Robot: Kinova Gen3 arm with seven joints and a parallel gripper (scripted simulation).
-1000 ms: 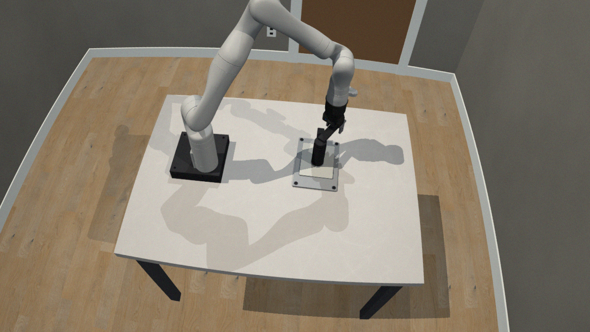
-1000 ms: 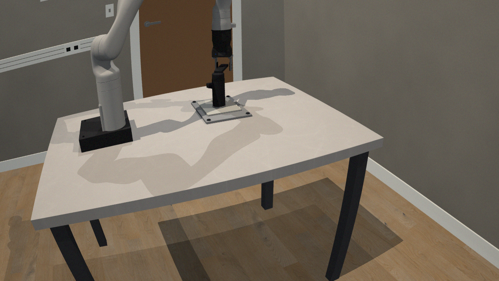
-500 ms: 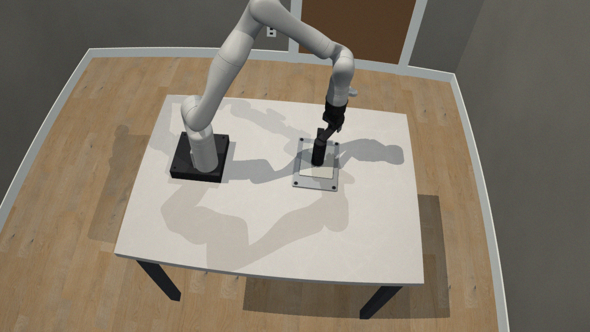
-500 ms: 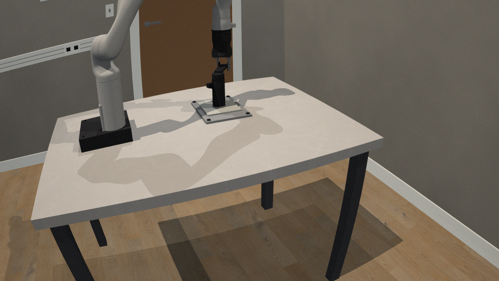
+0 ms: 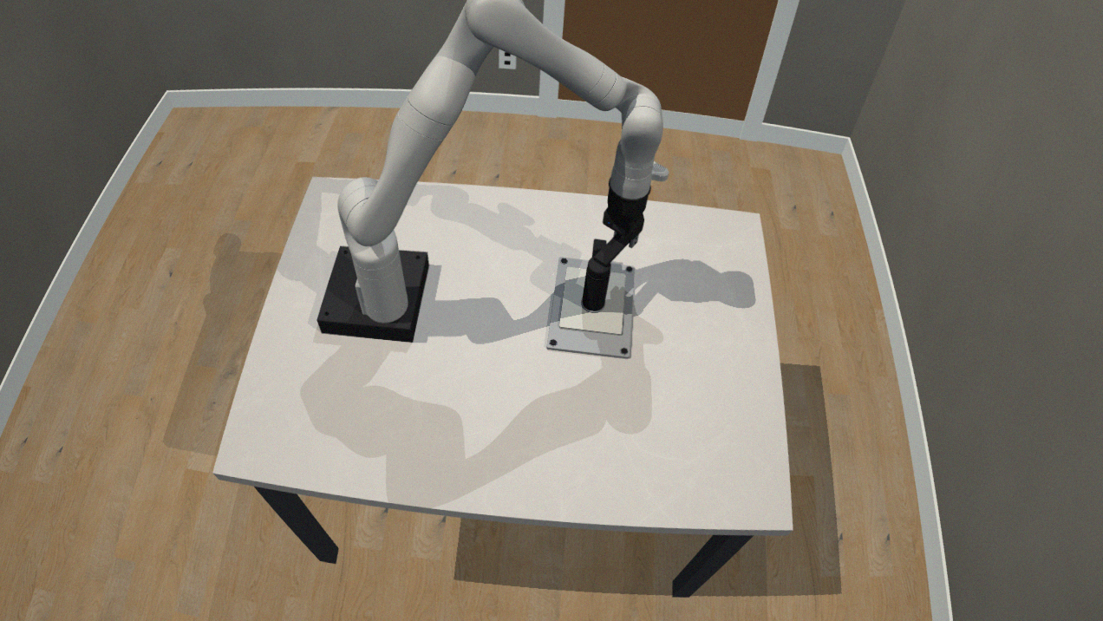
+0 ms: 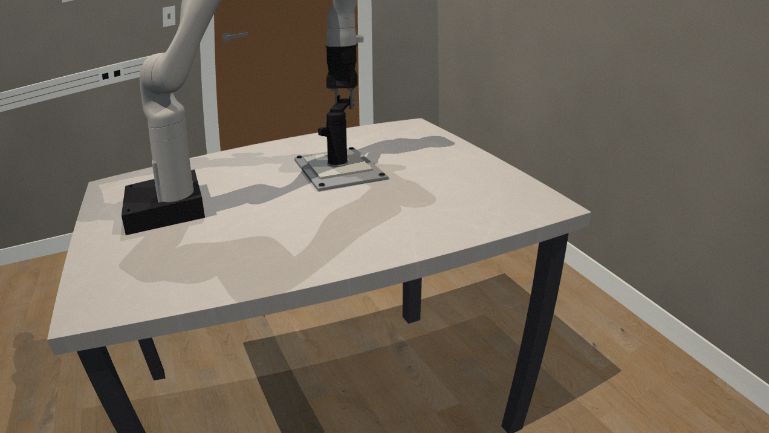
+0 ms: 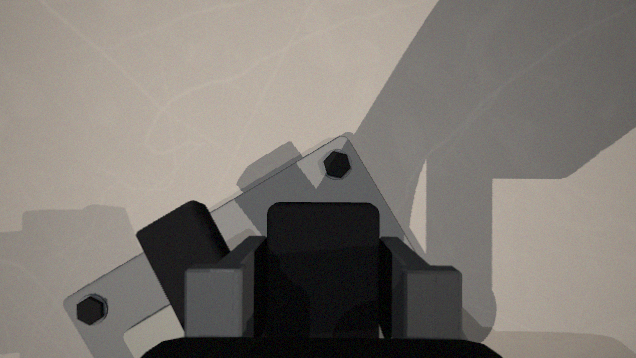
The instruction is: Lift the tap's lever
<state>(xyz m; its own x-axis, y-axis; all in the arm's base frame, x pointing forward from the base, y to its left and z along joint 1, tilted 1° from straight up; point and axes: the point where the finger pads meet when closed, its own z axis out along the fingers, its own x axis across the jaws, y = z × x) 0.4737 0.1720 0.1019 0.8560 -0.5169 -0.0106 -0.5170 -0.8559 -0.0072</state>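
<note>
Your hand (image 7: 322, 295) is pinching the tap's lever (image 7: 322, 235): in the wrist view its 2 fingers press the dark lever from either side. The lever slants up from the black tap body (image 5: 596, 285) directly beneath the hand. That body stands on a grey base plate (image 5: 590, 345) bolted to the counter (image 5: 493, 432). How high the lever sits looks partway, though the angle is hard to judge.
</note>
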